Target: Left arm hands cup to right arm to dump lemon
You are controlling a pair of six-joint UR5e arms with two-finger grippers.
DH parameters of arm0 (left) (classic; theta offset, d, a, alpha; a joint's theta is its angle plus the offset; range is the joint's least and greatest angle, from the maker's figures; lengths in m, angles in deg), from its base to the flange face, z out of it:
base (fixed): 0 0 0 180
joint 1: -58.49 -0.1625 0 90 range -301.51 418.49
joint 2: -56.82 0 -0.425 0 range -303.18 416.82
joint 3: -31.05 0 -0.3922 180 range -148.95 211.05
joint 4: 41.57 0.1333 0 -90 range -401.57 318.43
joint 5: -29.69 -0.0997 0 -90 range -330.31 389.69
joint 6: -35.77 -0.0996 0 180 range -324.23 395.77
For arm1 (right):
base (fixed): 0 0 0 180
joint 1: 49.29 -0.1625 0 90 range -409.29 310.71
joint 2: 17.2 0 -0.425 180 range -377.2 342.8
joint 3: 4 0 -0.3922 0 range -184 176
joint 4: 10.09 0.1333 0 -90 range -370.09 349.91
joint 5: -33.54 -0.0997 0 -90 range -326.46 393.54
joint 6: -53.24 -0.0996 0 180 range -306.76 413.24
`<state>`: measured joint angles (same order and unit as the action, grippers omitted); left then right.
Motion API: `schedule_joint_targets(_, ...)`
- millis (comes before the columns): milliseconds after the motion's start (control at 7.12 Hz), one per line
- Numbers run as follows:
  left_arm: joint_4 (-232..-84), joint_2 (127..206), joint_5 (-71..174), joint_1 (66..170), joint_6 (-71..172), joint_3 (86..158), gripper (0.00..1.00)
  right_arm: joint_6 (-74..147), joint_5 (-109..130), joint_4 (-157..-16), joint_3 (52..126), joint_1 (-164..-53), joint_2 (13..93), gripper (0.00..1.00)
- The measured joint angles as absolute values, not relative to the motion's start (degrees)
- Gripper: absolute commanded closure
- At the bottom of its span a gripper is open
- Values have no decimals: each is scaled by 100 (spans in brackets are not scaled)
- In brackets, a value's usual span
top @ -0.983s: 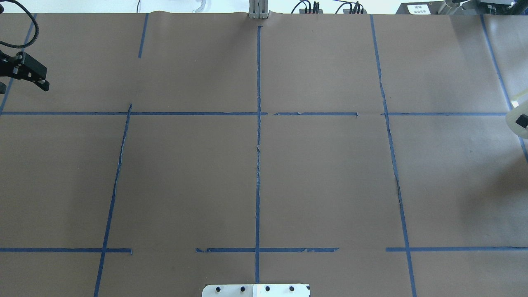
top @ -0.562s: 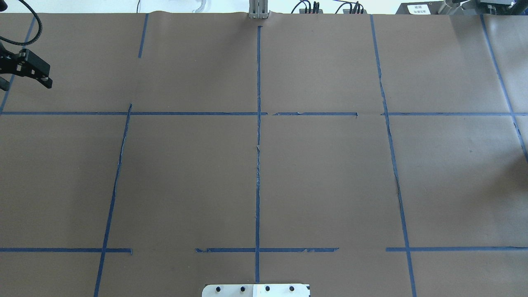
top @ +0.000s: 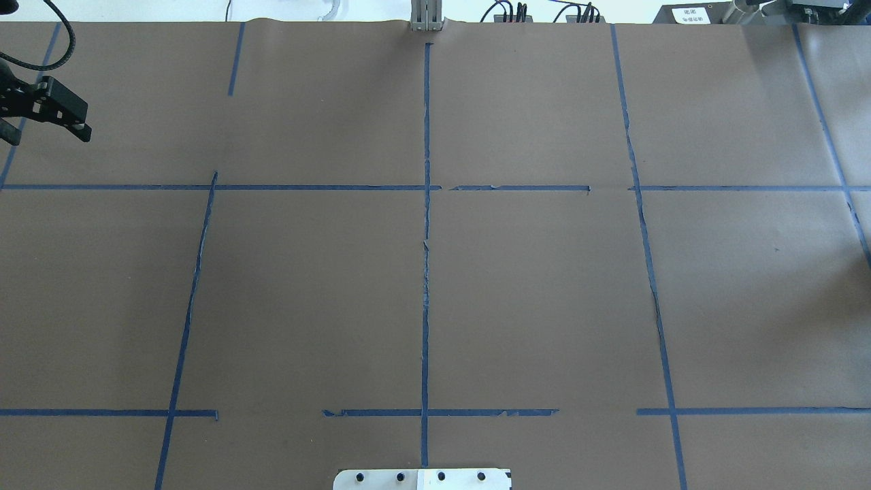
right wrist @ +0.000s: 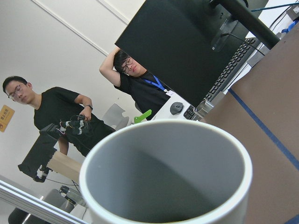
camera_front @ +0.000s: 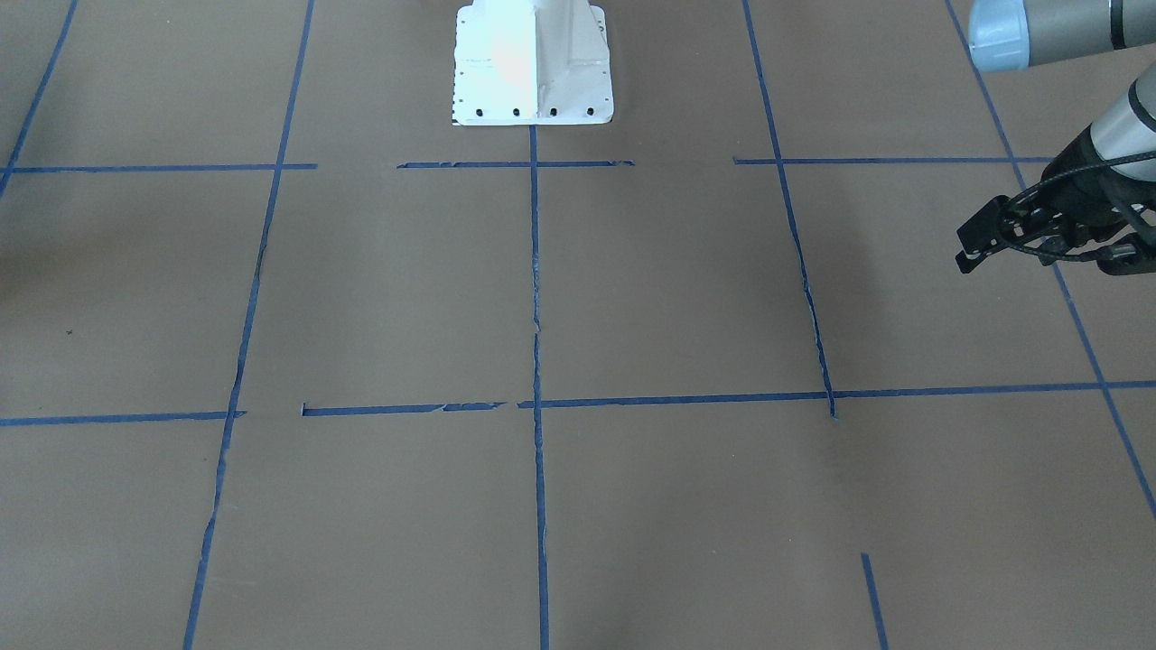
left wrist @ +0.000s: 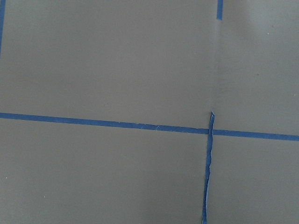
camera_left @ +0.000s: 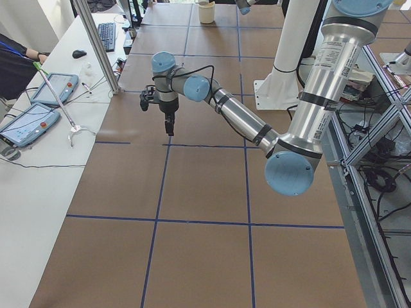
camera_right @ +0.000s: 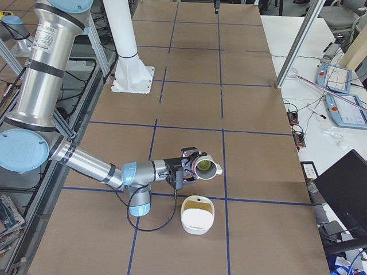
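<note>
Gone from the overhead view's 3 o'clock edge is the pale shape seen there a second ago. The left arm's black two-finger claw (top: 46,136) has crept a little toward 2 o'clock. It hangs released, fingers spread and holding nothing, above the 10 o'clock corner of the brown-paper desk (top: 544,306), which is gridded with blue tape (top: 425,272).

The white mug with a thick rounded rim and grey inside (camera_right: 215,169) is off the desk at the right arm's black claw (camera_right: 194,166). It is tipped on its side, mouth turned away from the arm; that claw is clenched on it. A small dull yellowish lump (camera_right: 202,166) shows in the mug's mouth. At 6 o'clock of the mug, a cream round tub (camera_right: 198,222) stands on the desk. Past the rim in the right wrist view appear a person in a black shirt (right wrist: 60,116) and a second person in black (right wrist: 145,91).
</note>
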<state>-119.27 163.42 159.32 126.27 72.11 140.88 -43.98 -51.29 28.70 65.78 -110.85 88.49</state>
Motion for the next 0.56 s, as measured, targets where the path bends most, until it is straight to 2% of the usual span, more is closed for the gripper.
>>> schedule_joint_targets(562, -11923, 16366, 15932, 12625, 7200, 14081, 0, -6494, -4830, 3909, 6046, -11235, 8616, 96)
